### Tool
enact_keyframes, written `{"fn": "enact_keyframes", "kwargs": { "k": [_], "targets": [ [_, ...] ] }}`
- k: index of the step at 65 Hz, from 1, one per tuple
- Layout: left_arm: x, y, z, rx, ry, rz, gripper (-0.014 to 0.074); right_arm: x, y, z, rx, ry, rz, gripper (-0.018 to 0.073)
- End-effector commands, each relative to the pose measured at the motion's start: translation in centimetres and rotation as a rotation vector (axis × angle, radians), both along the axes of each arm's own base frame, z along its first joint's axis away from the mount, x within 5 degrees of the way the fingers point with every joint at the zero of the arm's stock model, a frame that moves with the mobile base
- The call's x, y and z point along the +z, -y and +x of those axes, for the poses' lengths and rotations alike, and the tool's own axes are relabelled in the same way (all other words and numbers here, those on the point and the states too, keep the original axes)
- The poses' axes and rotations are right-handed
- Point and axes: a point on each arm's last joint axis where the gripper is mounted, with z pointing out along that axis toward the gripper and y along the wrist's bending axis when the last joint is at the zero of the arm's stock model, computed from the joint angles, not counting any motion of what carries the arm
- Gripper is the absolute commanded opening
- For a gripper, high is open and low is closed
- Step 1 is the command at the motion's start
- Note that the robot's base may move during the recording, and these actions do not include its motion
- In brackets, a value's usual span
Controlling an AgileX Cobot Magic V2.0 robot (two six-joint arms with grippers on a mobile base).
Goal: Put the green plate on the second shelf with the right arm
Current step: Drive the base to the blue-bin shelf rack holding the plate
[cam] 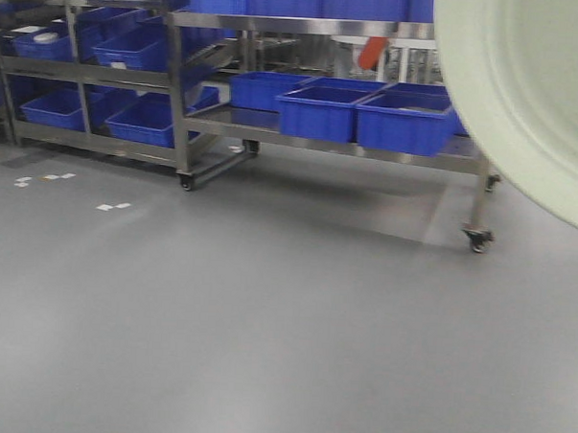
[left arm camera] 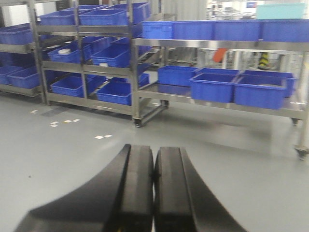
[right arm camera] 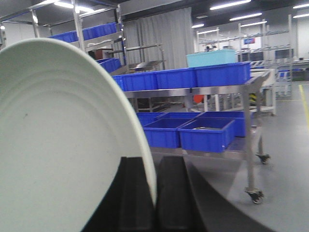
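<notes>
At the upper right of the front view, you have the green plate (cam: 525, 93) filling the corner, close to the lens. Its ringed face is turned toward the camera, so it stands on edge rather than flat. Across the open grey floor (cam: 265, 321) stands the wheeled steel rack (cam: 307, 26), with blue bins (cam: 317, 114) on its lower shelf and more on the level above. Plate and rack are well apart.

From the left wrist, your left gripper (left arm camera: 154, 159) shows two black fingers pressed together with nothing between them, pointing out over the floor toward the racks. That arm carries nothing.

From the right wrist, your right gripper (right arm camera: 153, 166) is clamped on the plate's rim. The edge runs down between the two fingers, and the plate rises up and to the left of them, face upright. To the right of the plate you see the rack again, with a teal bin (right arm camera: 212, 58) on top.

Your next move, I judge, turns on one mismatch: the shelves lie level and ahead, while the plate stands on edge in the right arm's grip. You would need to close the gap, then roll the wrist until the plate lies flat enough to slide in. You cannot tell from these views which level has free room among the bins.
</notes>
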Motion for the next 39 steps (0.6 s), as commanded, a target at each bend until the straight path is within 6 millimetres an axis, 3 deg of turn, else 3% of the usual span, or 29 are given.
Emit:
{"fn": "enact_keyframes", "kwargs": {
  "k": [1,39],
  "targets": [
    [-0.45,-0.01,-0.02,-0.001,0.066,-0.006,0.013,1.89,0.18,-0.46,-0.016,0.133,0.015,0.0053],
    [-0.45,-0.01,-0.02,-0.001,0.066,-0.006,0.013,1.89,0.18,-0.46,-0.016,0.133,0.015,0.0053]
  ]
}}
